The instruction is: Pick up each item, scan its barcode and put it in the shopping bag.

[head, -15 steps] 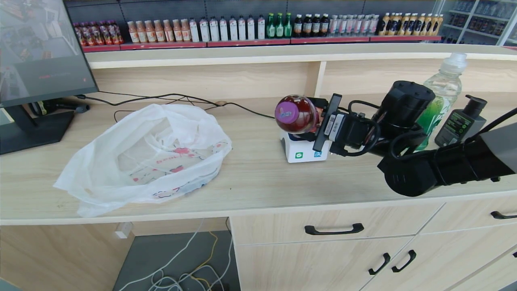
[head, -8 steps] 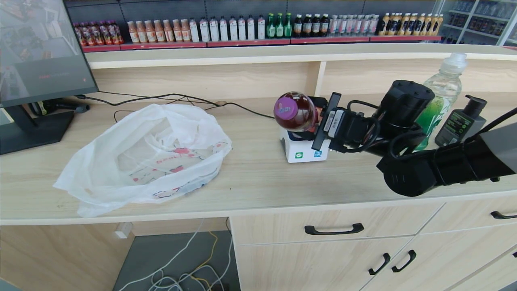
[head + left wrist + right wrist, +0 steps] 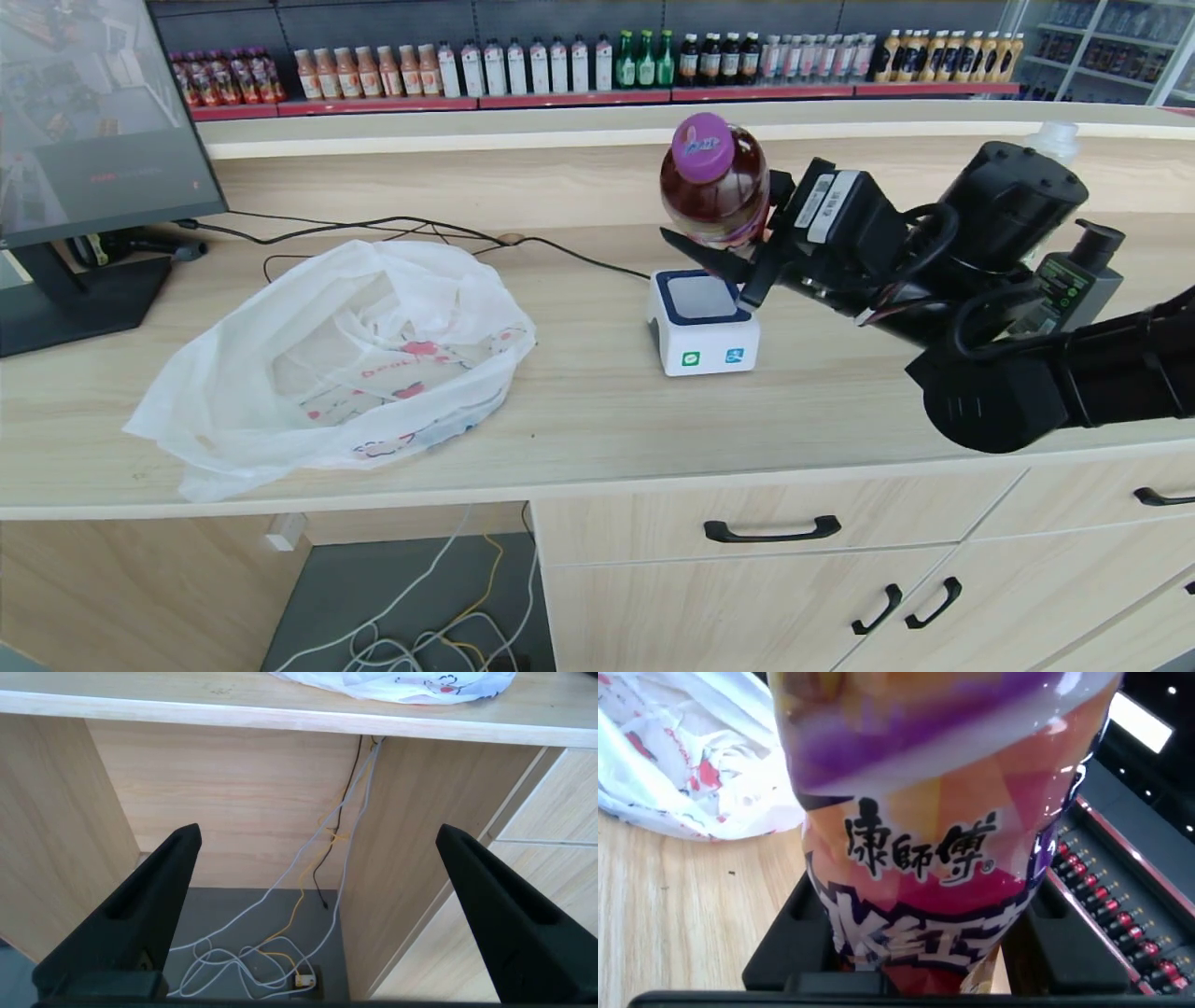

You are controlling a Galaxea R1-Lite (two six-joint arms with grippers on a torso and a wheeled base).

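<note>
My right gripper (image 3: 742, 238) is shut on a dark red drink bottle (image 3: 714, 182) with a purple cap, holding it in the air above the white barcode scanner (image 3: 702, 322). The bottle is tilted, cap toward the upper left. In the right wrist view the bottle's label (image 3: 934, 859) sits between the black fingers (image 3: 799, 929). The white shopping bag (image 3: 345, 359) lies open on the counter to the left of the scanner. My left gripper (image 3: 318, 905) is open above and in front of the counter edge, with cables on the floor between its fingers.
A monitor (image 3: 93, 121) stands at the far left with cables (image 3: 373, 226) running behind the bag. A clear bottle cap (image 3: 1055, 138) and a dark pump bottle (image 3: 1074, 280) stand at the right, behind my right arm. Drawers (image 3: 773, 530) sit under the counter.
My right gripper has lifted the bottle up off the scanner and tilted it more upright; the scanner's top face is now uncovered. The bag has not moved.
</note>
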